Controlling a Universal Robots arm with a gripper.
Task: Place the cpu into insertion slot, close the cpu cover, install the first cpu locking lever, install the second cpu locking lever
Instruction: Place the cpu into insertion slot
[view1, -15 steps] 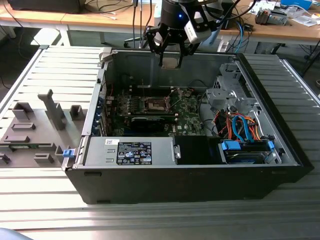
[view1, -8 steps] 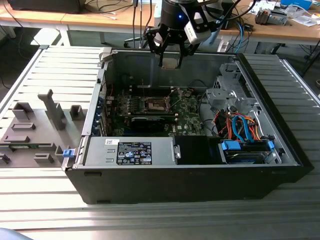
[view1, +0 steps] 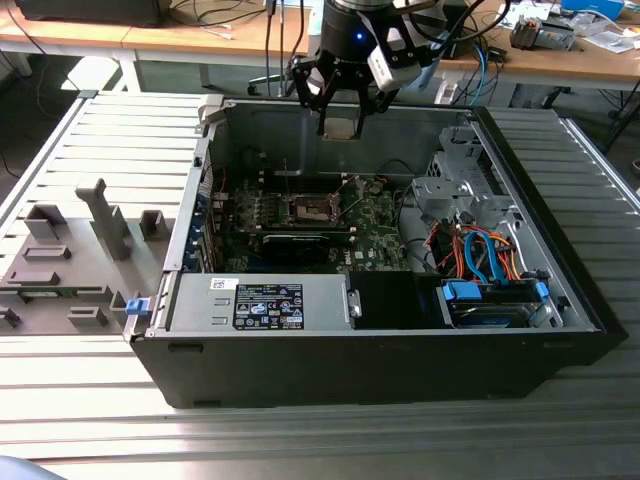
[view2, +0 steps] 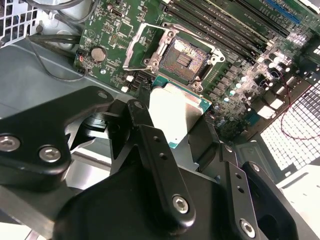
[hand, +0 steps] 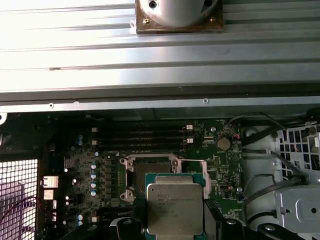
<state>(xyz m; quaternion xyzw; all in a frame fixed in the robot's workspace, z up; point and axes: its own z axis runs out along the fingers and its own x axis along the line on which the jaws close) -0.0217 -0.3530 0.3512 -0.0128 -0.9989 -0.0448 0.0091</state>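
My gripper (view1: 340, 122) hangs over the open computer case, shut on the cpu (view1: 340, 128), a flat square chip with a silver-grey top. In the second wrist view the black fingers (view2: 146, 131) clamp the cpu (view2: 175, 111) by two opposite edges. It is held above the green board, just off the insertion slot (view2: 184, 59), a dark square socket with a metal rim that lies bare. The cpu cover (view2: 131, 47), a thin silvery frame, stands swung open at one side of the socket. In the first wrist view the cpu (hand: 174, 202) overlaps part of the insertion slot (hand: 150, 167).
A long black expansion card (view1: 300, 240) lies across the board near the socket. The power supply (view1: 260, 300) and a drive bay with blue and orange cables (view1: 480, 255) line the case front. Grey fixtures (view1: 70, 260) stand at the exterior view's left.
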